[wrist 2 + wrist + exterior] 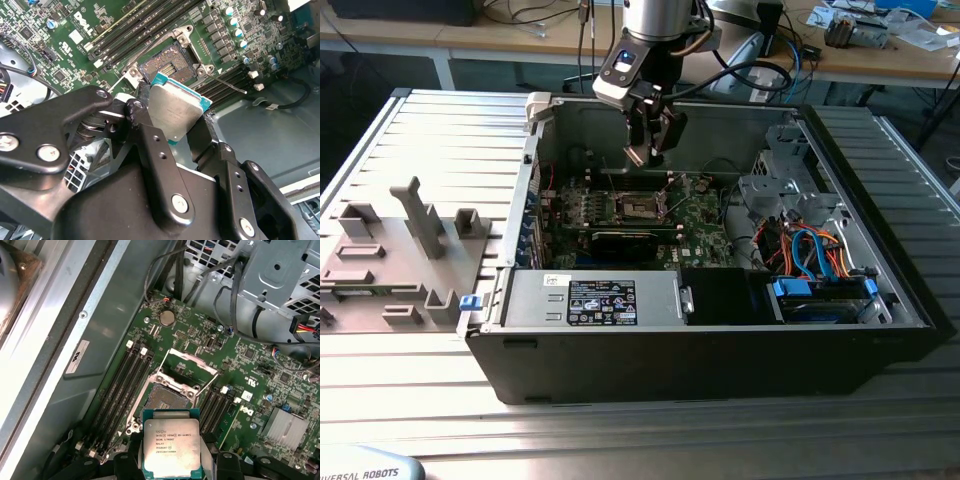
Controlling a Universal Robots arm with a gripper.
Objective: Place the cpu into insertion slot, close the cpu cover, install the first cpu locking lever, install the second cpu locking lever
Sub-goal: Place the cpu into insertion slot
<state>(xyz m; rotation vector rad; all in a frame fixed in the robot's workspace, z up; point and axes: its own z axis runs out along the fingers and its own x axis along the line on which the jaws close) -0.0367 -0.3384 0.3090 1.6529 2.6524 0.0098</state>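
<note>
My gripper (650,150) hangs inside the open computer case, above the green board. It is shut on the cpu (171,442), a flat square chip with a silver-grey top, gripped by two opposite edges. In the second wrist view the cpu (176,107) sits between the black fingers (145,125), a short way above and to one side of the insertion slot (167,64). The insertion slot (162,399) lies bare, its pin field showing. The cpu cover (192,361) is swung up at the socket's far edge. A thin locking lever (230,84) sticks out beside the socket.
Long black memory slots (120,385) flank the socket on both sides. A grey case wall (90,340) runs close by, and cables (235,305) hang from the drive cage. The power supply (600,300) and drive bay (820,290) fill the case's front. A grey fixture (420,220) stands outside at the exterior view's left.
</note>
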